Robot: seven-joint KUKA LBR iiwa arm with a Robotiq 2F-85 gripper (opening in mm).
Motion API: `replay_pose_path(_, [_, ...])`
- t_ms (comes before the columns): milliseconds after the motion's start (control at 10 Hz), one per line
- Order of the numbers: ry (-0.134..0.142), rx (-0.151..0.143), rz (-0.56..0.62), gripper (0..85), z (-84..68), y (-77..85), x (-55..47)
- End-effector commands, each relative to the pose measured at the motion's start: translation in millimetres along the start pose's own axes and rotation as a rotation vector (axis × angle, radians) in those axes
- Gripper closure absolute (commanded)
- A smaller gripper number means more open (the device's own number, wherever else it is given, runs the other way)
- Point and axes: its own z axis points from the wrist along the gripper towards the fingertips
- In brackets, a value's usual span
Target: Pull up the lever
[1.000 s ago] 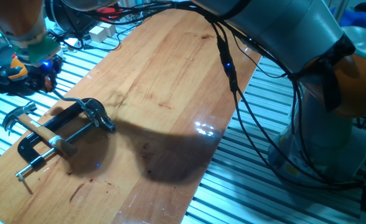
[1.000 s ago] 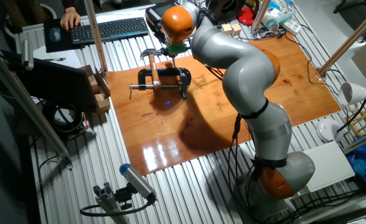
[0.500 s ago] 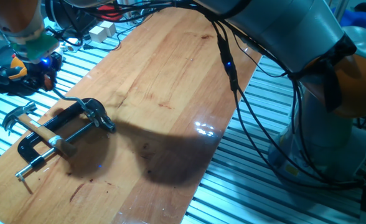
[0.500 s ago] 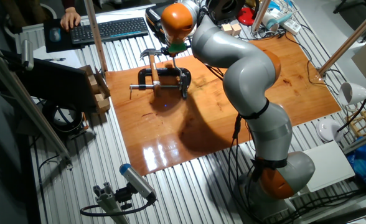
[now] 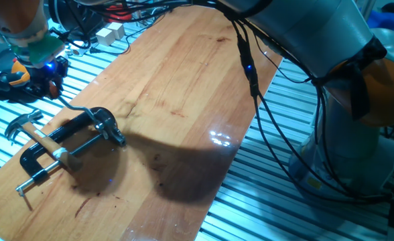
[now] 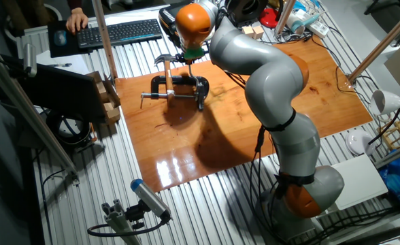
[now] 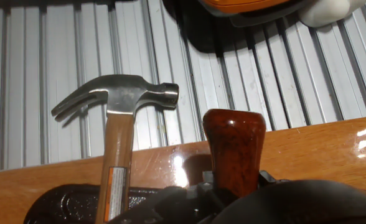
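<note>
The gripper (image 5: 44,75) hangs above the far left table (image 5: 183,94) edge, near the clamp's lever (image 5: 83,109); whether it is open I cannot tell. A hammer (image 7: 117,124) lies across the clamp.

Lever (image 5: 83,110): slim curved silver arm (reddish tip), prob. raised off clamp head.

The black bar clamp (image 5: 56,144) now sits a little lower and more to the left on the wooden board (image 5: 183,100) than before. Its shiny head (image 5: 106,124) is turned a bit. The hammer (image 5: 33,130) moves along with it. The orange arm end (image 6: 193,24) sits a little higher.
</note>
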Motion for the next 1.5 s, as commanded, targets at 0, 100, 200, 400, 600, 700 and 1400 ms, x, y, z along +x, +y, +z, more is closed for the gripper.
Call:
replay_pose_path(0, [0.002,-0.001,-0.004,85.0,-0.2,-0.3,-0.2])
replay_pose_path(100, [0.009,-0.004,-0.007,85.0,-0.7,-1.0,-0.6])
replay_pose_path(200, [0.015,-0.007,-0.014,85.0,-1.1,-1.5,-0.7])
replay_pose_path(400, [0.031,-0.01,-0.024,85.0,-2.4,-3.1,-1.2])
replay_pose_path(600, [0.043,-0.015,-0.033,85.0,-4.2,-4.3,-0.9])
replay_pose_path(700, [0.047,-0.015,-0.038,85.0,-5.0,-4.5,-0.4])
replay_pose_path(1400, [0.063,-0.017,-0.059,85.0,-16.9,-7.3,8.5])
